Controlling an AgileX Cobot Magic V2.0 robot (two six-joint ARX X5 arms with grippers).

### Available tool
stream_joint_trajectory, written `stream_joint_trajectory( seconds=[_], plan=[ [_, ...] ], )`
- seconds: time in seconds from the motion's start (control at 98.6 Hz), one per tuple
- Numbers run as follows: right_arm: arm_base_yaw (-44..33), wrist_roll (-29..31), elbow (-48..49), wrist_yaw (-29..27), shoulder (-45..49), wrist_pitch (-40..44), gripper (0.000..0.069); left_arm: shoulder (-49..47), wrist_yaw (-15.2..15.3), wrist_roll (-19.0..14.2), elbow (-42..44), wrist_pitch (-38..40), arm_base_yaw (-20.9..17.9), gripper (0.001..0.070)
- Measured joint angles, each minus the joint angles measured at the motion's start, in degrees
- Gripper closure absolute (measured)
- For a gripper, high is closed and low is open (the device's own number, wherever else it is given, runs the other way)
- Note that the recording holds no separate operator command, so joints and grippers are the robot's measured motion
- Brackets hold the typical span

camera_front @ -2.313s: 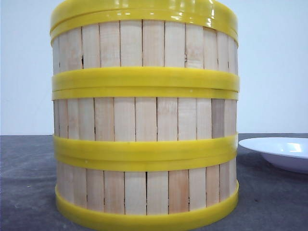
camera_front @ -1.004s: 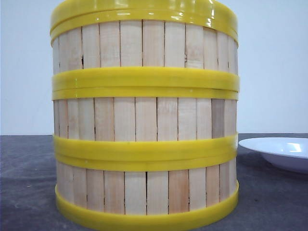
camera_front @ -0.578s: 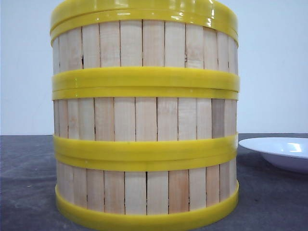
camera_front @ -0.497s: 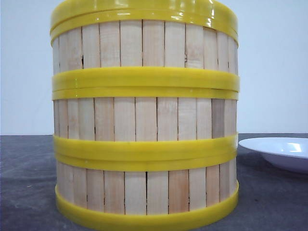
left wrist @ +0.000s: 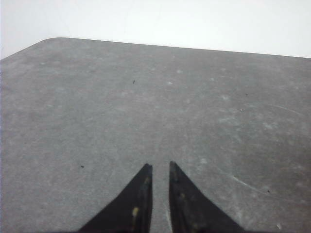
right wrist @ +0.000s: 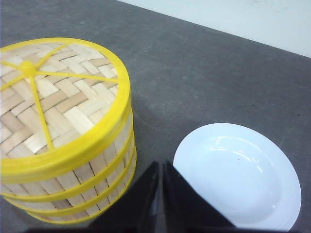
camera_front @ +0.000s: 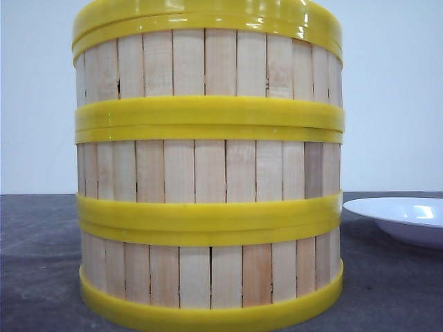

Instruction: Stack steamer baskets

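Yellow-rimmed steamer baskets (camera_front: 208,173) stand stacked three high on the grey counter (left wrist: 146,97), capped by a woven lid (right wrist: 53,97), with a white plate (right wrist: 238,174) just beside the stack. Both hands are free: the left hand (left wrist: 160,167) and right hand (right wrist: 160,165) each have fingers nearly together, gripping nothing.

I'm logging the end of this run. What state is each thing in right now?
steamer baskets: all three stacked in one straight column on the table.
lid: on top of the stack.
white plate: empty, beside the stack.
left tool: nearly shut, holding nothing.
right tool: shut, holding nothing.
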State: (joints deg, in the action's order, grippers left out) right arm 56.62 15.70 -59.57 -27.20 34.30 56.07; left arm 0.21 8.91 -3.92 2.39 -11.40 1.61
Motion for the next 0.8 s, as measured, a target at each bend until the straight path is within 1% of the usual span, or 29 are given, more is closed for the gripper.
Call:
stream_joint_trajectory(
  seconds=[0.122,0.254,0.355,0.477,0.639,0.7,0.801],
  plan=[
    [0.0,0.0,0.0,0.0,0.0,0.0,0.0681,0.0,0.0,0.0,0.0,0.0,0.0,0.0674],
    [-0.1,0.0,0.0,-1.6,0.0,-0.1,0.0681,0.0,0.0,0.0,0.0,0.0,0.0,0.0674],
    [-2.1,-0.1,0.0,-2.6,0.0,-1.2,0.0681,0.0,0.0,0.0,0.0,0.0,0.0,0.0674],
    [-7.4,-1.1,0.0,-2.6,0.0,-3.0,0.0681,0.0,0.0,0.0,0.0,0.0,0.0,0.0674],
    [-16.9,-5.1,0.0,-2.2,0.0,-6.6,0.0681,0.0,0.0,0.0,0.0,0.0,0.0,0.0674],
    [-20.9,-7.1,0.0,-0.2,0.0,-7.8,0.0681,0.0,0.0,0.0,0.0,0.0,0.0,0.0674],
    [-28.3,-10.9,0.0,5.3,-0.2,-9.8,0.0681,0.0,0.0,0.0,0.0,0.0,0.0,0.0674]
  ],
)
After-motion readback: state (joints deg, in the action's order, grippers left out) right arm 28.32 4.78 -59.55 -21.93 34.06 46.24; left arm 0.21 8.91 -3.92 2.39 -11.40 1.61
